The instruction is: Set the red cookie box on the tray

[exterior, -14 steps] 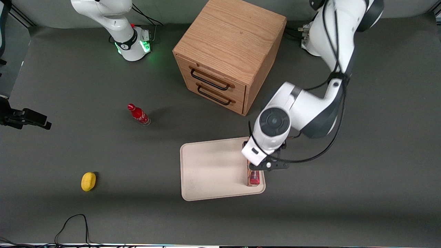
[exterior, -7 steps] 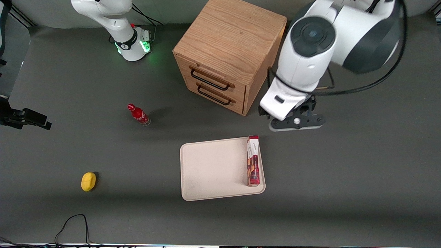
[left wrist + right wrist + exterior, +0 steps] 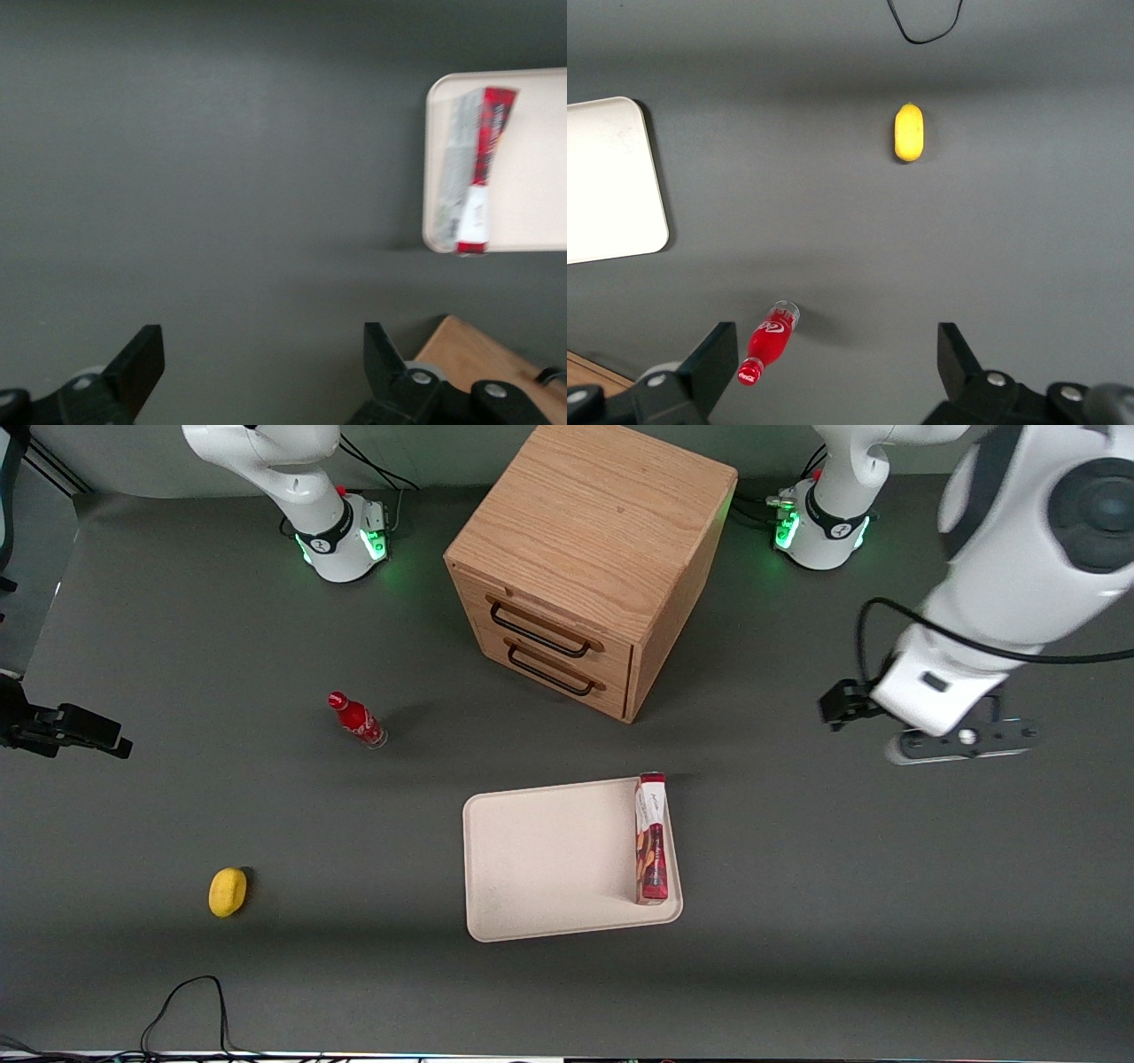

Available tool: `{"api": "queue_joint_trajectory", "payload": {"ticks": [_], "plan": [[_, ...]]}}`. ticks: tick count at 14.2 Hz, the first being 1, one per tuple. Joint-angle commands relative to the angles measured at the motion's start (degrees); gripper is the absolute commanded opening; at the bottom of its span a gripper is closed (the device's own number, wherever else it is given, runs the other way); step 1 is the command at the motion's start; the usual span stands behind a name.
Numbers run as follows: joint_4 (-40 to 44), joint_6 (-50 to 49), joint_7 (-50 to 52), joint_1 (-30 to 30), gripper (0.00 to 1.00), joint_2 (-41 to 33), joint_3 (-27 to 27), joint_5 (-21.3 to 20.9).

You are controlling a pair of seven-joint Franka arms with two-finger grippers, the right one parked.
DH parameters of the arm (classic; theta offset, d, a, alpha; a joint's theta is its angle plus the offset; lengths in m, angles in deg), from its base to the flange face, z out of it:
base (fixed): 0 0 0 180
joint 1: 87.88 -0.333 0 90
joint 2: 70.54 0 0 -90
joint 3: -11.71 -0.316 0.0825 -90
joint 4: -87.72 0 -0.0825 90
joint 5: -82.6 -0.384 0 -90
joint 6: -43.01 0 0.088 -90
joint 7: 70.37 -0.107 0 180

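The red cookie box [image 3: 651, 838] lies flat on the tray [image 3: 549, 859], along the tray's edge toward the working arm's end of the desk [image 3: 221, 974], with its white-patched end pointing to 12 o'clock in the front view and its dark-red end near the tray's corner nearest the front camera. The left arm's hand [image 3: 959, 744] hangs above bare desk, well apart from the tray at about 2 o'clock from it, released and holding nothing (in the left wrist view its fingers [image 3: 142, 359] stand wide apart over the grey surface). From the tray, the wooden drawer cabinet [image 3: 589, 567] stands at 12 o'clock, a small red bottle [image 3: 356, 720] lies at about 10 o'clock, and a yellow lemon-shaped object [image 3: 228, 892] rests at 9 o'clock toward the parked arm's end
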Motion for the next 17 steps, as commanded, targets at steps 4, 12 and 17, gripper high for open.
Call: {"api": "queue_joint_trajectory", "payload": {"ticks": [4, 12, 17], "plan": [[-10.0, 4.3, -11.1, -8.0, 1.0, -5.7, 0.2, 1.3], [-10.5, 6.0, -13.3, -1.9, 1.0, -6.2, -11.3, 2.2], [-6.8, 3.0, -13.4, -2.4, 1.0, -4.8, -11.4, 3.6]]}}
